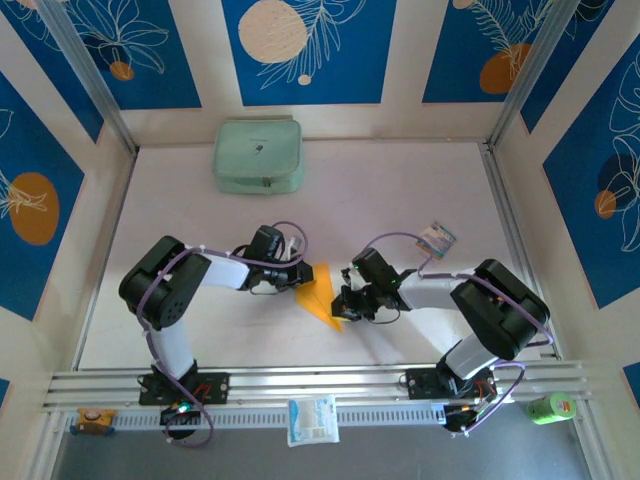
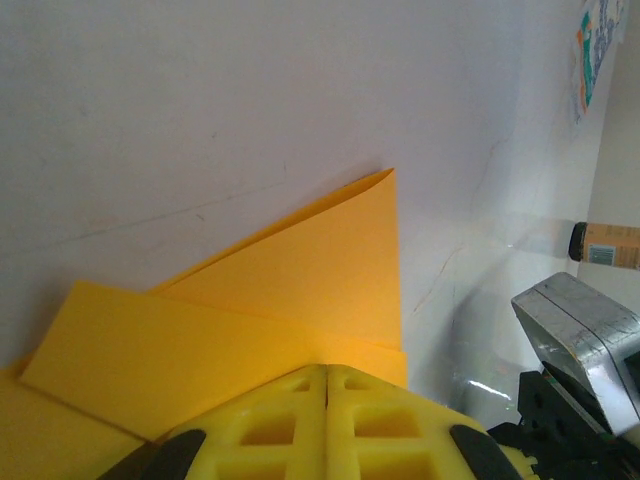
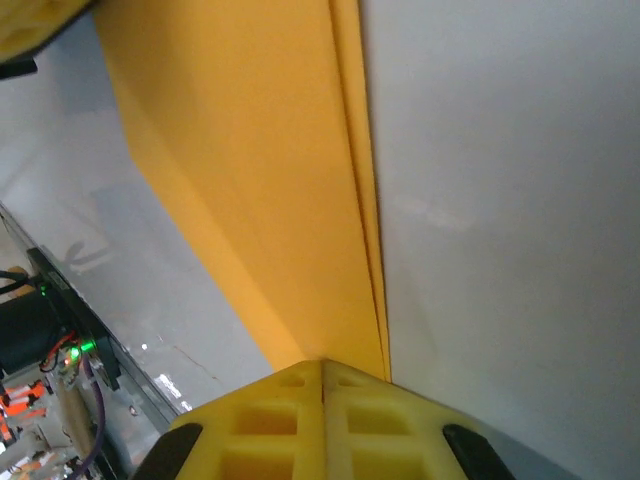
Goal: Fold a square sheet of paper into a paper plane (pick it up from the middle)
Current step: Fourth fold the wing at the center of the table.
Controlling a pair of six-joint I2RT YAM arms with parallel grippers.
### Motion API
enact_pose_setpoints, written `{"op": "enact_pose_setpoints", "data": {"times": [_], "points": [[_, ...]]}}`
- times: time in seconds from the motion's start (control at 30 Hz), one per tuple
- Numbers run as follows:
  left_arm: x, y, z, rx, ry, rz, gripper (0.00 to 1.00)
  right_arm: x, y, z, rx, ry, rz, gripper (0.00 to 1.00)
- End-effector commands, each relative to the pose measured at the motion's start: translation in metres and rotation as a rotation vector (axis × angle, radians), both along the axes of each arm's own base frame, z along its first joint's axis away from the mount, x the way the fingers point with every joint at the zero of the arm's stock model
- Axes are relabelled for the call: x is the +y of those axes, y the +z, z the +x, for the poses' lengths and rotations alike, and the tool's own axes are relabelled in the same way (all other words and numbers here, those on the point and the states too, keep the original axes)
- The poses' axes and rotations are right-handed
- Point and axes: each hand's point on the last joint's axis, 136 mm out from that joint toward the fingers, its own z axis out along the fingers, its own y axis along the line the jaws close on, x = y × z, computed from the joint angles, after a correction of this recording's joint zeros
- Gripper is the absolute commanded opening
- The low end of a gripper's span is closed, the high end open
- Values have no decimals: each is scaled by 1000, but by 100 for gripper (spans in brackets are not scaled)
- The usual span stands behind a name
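The left fingers (image 2: pixel 290 415) are nearly closed, with a tiny gap. Their tips sit right at the orange-yellow folded paper (image 2: pixel 330 270). The right fingers (image 3: pixel 285 400) are nearly closed too, and their tips meet the long folded edge of the paper. I cannot tell if either pair has a layer pinched or is just pushing down on it.

The paper lies flat on the white tabletop (image 1: pixel 420 190), in the middle, between the two arms. Its pointy end aims at the near edge. The green pouch (image 1: pixel 258 155) is far off at the back.

What could go wrong? Paper is thin and slippery. If one pair of fingers slides while the other pushes, the paper may spin or skid, and the next fold may come out crooked. A push that is too hard may wrinkle or tear it. If the fingers lift off too soon, the flaps may spring open.
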Motion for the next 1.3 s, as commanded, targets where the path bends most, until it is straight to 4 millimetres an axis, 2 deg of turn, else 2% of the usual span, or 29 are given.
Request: {"op": "enact_pose_setpoints", "data": {"times": [0.0, 0.17, 0.27, 0.5, 0.63, 0.77, 0.9, 1.07, 1.27], "points": [[14, -5, 7, 1, 29, 77, 0, -23, -28, -21, 99, -34, -96, 1], [5, 34, 13, -69, 14, 18, 11, -26, -34, -25, 125, -39, -108, 1], [7, 40, 5, -69, 11, 22, 10, -26, -33, -21, 122, -46, -120, 1], [-26, 32, -35, -11, -75, -43, 6, -26, -32, -20, 120, -46, -124, 1], [-27, 7, -44, 41, -68, -21, 4, -27, -34, -22, 123, -48, -129, 1], [-15, -17, -39, 70, -31, 15, 4, -29, -36, -23, 125, -48, -135, 1], [2, -29, -26, 74, 10, 46, 3, -31, -38, -24, 128, -51, -144, 0], [21, -28, -7, 70, 49, 93, 3, -32, -37, -25, 127, -51, -143, 0], [34, -22, 13, 54, 69, 169, 3, -32, -36, -25, 126, -50, -141, 0]]}}
